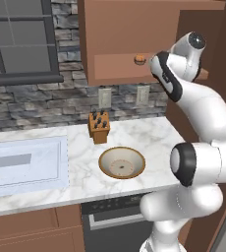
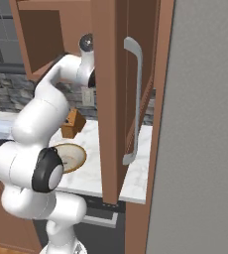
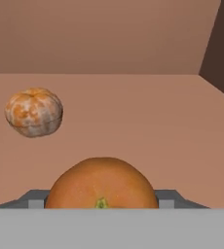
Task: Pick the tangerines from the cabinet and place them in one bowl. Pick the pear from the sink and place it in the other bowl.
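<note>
Inside the cabinet [image 1: 125, 29], my gripper [image 3: 102, 197] is shut on a bright orange tangerine [image 3: 102, 182]. A grey fingertip [image 3: 35, 198] shows on each side of the fruit. The second tangerine [image 3: 33, 112], duller and mottled, rests on the shelf board [image 3: 143, 121] farther in and to the left; it is also visible as a small orange fruit [image 1: 140, 59] beside my forearm. The wide tan-rimmed bowl [image 1: 102, 166] stands on the marble counter below, also seen behind my arm [image 2: 81, 159]. The pear and the other bowl are out of view.
A wooden knife block [image 1: 98, 127] stands behind the bowl by the stone wall. The sink [image 1: 26, 165] lies at the left of the counter. The open cabinet door [image 2: 111, 99] with its long handle hangs close to my arm's right, next to a tall grey panel [image 2: 200, 149].
</note>
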Controlling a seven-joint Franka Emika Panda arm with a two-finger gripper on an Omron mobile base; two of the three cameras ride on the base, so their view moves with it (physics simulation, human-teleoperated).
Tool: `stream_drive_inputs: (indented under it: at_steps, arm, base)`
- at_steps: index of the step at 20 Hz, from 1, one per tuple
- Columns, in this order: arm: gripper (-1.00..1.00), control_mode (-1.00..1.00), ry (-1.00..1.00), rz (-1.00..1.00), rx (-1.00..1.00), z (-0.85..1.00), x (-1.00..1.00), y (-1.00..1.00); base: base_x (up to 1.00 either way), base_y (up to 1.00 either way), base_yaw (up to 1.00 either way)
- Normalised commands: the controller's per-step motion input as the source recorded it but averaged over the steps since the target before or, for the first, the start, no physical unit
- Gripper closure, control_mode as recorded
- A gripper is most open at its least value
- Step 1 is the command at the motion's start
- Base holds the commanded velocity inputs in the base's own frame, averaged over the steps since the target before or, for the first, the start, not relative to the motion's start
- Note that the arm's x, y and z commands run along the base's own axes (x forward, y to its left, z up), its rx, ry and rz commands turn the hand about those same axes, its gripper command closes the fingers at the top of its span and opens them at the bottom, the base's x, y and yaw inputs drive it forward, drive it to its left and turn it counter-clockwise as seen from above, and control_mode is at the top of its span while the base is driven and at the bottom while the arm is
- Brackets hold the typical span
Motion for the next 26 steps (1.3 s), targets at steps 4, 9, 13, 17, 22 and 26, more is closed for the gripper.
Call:
stream_drive_inputs:
  at_steps: [4, 9, 13, 17, 22, 26]
  arm:
    - [1.00, -1.00, 0.00, 0.00, 0.00, 0.00, -0.73, 0.07]
    - [1.00, -1.00, 0.05, 0.00, 0.00, 0.00, -0.65, 0.16]
    - [1.00, -1.00, 0.22, 0.00, 0.00, 0.00, -0.42, 0.27]
    - [1.00, -1.00, 0.30, 0.00, 0.00, 0.00, -0.27, 0.39]
    - [1.00, -1.00, 0.35, 0.00, 0.00, 0.00, -0.28, 0.31]
    - [1.00, -1.00, 0.40, 0.00, 0.00, 0.00, -0.23, 0.18]
  base:
    - [0.00, 0.00, 0.00]
    - [0.00, 0.00, 0.00]
    - [0.00, 0.00, 0.00]
    - [0.00, 0.00, 0.00]
    - [0.00, 0.00, 0.00]
    - [0.00, 0.00, 0.00]
